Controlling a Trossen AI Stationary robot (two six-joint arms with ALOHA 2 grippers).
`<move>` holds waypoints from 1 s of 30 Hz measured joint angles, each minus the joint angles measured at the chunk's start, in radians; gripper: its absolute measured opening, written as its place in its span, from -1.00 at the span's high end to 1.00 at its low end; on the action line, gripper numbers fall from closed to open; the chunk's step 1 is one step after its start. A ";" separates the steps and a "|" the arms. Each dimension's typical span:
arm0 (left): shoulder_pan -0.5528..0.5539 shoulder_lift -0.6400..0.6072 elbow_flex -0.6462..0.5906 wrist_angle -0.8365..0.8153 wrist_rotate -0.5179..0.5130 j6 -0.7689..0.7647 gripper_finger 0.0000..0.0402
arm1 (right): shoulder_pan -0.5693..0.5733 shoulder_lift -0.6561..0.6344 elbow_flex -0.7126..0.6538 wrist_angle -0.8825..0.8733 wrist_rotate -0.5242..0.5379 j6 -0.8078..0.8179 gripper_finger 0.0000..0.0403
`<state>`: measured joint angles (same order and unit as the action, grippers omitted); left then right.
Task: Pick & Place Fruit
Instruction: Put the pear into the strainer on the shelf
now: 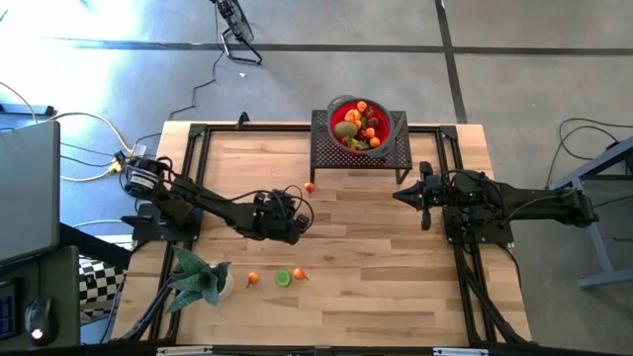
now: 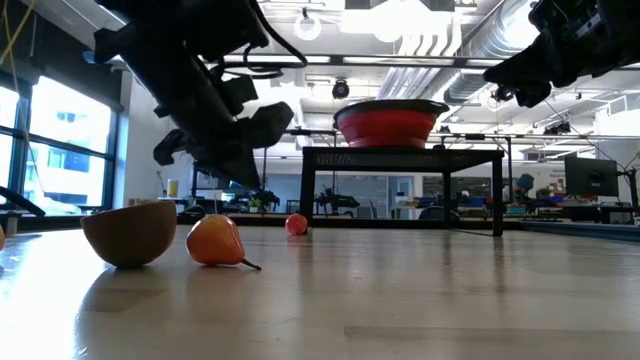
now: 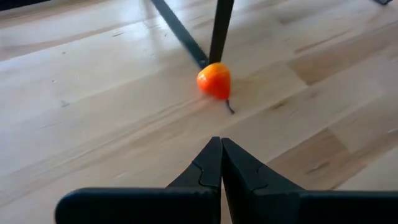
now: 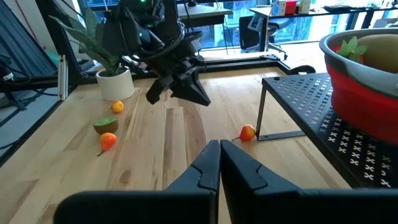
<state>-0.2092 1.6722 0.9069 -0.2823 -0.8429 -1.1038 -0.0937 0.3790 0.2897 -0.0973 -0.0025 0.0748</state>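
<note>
Smooth pointed pear (image 3: pixel 214 81) (glossy plastic) lies on pale wood-grain table (image 3: pixel 93 112).

In the right wrist view, the red bowl (image 4: pixel 367 87) beyond the right pincer (image 4: pixel 219 144) is cut off at the edge; its fruit is mostly hidden.

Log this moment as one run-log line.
left gripper: shut, empty, facing pear | right gripper: shut, empty | bowl: holds fruit
</note>
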 joint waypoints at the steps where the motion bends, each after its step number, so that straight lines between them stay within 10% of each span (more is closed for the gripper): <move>1: 0.000 0.000 0.000 0.001 0.000 -0.001 0.99 | 0.000 0.000 0.000 -0.003 0.000 0.000 0.98; 7: 0.009 0.000 0.000 0.004 0.006 -0.014 0.78 | 0.000 0.000 0.000 -0.006 0.000 0.000 0.98; 21: 0.127 0.000 0.000 0.005 0.186 -0.081 -0.46 | 0.000 0.000 0.000 -0.006 0.000 0.000 0.98; 30: 0.131 0.000 0.000 0.117 0.197 -0.067 -0.69 | 0.000 0.000 0.000 -0.006 0.000 0.000 0.98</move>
<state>-0.0784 1.6722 0.9073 -0.1651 -0.6459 -1.1710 -0.0933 0.3790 0.2901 -0.1032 -0.0025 0.0746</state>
